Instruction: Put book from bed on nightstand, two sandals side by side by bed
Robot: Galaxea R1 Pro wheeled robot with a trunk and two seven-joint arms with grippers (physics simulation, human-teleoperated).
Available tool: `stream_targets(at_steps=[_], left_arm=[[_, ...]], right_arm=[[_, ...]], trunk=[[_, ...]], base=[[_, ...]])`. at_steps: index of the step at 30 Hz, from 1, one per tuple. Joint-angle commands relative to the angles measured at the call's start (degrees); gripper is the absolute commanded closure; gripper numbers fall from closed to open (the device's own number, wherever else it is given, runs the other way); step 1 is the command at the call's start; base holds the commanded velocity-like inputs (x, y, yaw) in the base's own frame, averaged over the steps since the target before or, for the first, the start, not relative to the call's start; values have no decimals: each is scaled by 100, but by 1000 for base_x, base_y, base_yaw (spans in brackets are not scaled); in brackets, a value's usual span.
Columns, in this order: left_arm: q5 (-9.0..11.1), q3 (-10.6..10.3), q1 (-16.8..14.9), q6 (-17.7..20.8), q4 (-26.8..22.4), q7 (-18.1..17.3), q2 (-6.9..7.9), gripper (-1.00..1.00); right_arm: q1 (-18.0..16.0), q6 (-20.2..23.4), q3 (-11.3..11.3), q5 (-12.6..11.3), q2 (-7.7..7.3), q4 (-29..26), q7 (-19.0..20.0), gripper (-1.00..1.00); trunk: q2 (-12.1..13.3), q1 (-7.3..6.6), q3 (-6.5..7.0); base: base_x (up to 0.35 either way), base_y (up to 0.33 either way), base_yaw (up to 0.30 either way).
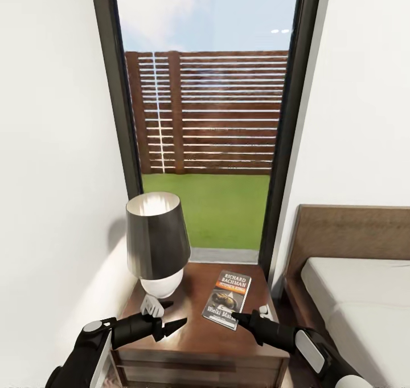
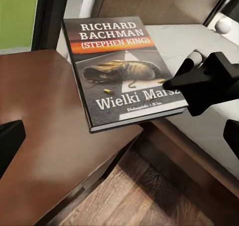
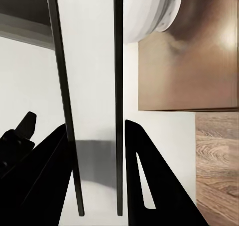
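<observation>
The book (image 1: pixel 228 299) is held in the air above the nightstand (image 1: pixel 188 331), right of the lamp (image 1: pixel 158 242), its cover reading "RICHARD BACHMAN"; the left wrist view adds "(STEPHEN KING)" and "Wielki Marsz" (image 2: pixel 122 71), with its corner jutting past the nightstand's edge toward the bed (image 1: pixel 359 297). The right gripper (image 1: pixel 245 318) touches the book's near corner, its fingers closed on the book in its own wrist view (image 3: pixel 99 186). The left gripper (image 1: pixel 168 322) hovers open over the nightstand before the lamp.

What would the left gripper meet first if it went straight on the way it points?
Probably the book, held above the nightstand ahead of the left gripper. The right gripper is at the book's far edge, though depth is unclear.
</observation>
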Motion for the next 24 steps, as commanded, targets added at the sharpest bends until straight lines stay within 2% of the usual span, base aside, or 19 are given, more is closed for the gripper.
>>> stream_targets(at_steps=[1, 24], left_arm=[[-36, 26, -5, 60, -8, -44, -9, -100], [-36, 26, -5, 60, -8, -42, -9, -100]], right_arm=[[-4, 31, 26, -56, -6, -2, -1, 100], [-4, 31, 26, -56, -5, -2, -1, 100]], trunk=[[-45, 22, -25], [-967, 527, -437]], base=[[0, 0, 0], [0, 0, 0]])
